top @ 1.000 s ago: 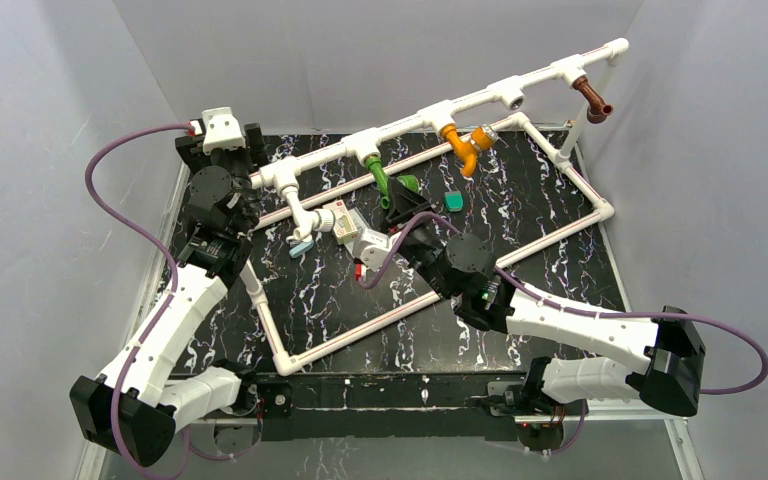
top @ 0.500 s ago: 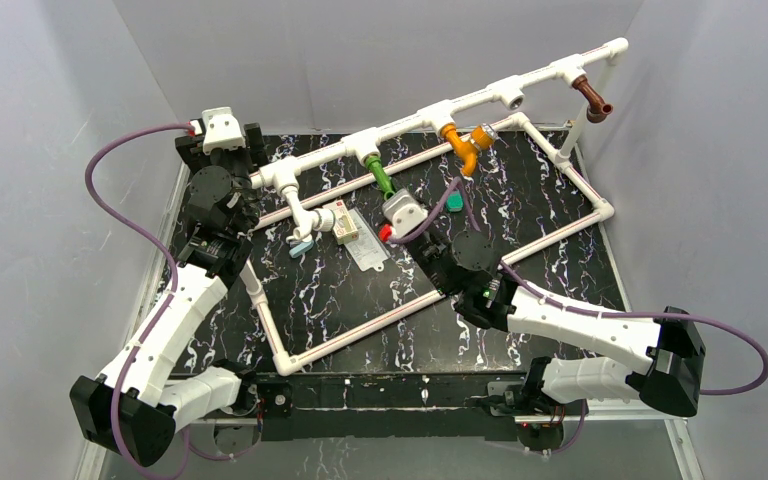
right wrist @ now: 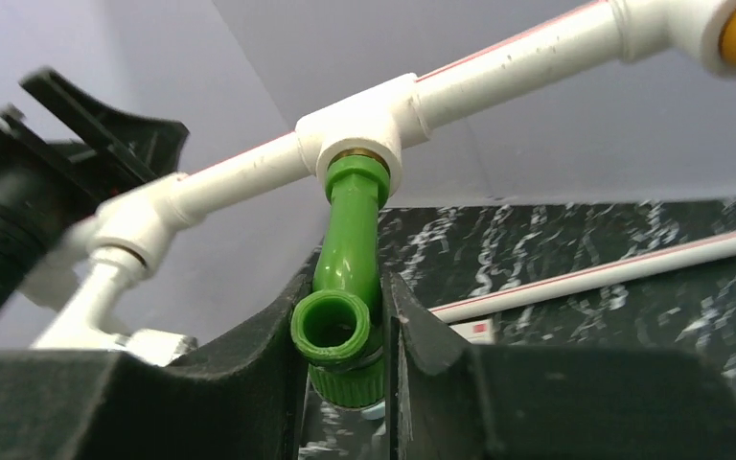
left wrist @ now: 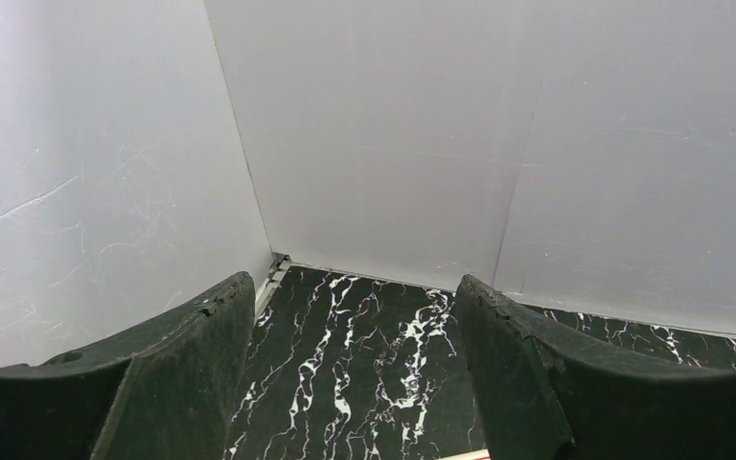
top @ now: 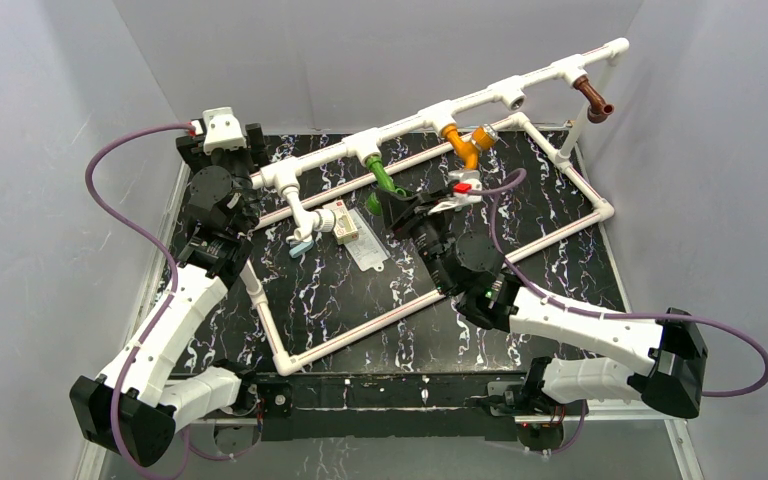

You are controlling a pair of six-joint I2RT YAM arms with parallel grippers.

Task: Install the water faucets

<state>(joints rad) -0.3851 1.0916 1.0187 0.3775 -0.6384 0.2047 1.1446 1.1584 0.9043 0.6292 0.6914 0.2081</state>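
Right gripper (right wrist: pixel 347 287) has turned about its own axis at mid-frame and pinches the green faucet (right wrist: pixel 350 230), left gripper (left wrist: pixel 355 287) spread wide upper left.

You have the bright green faucet (right wrist: pixel 350 240) seated stem-up in a tee socket of the raised white pipe (top: pixel 410 122). Its bent body hangs down, its round open mouth faces the right wrist camera, and its lower end is pinched between the right fingers (right wrist: pixel 420 350). The orange faucet (top: pixel 463 143) hangs from the next tee to the right with a knob jutting sideways, the brown faucet (top: pixel 592 97) hangs spout-down from the far right tee, and the white faucet (top: pixel 303 214) drops from the leftmost tee toward the tabletop (top: pixel 340 300).
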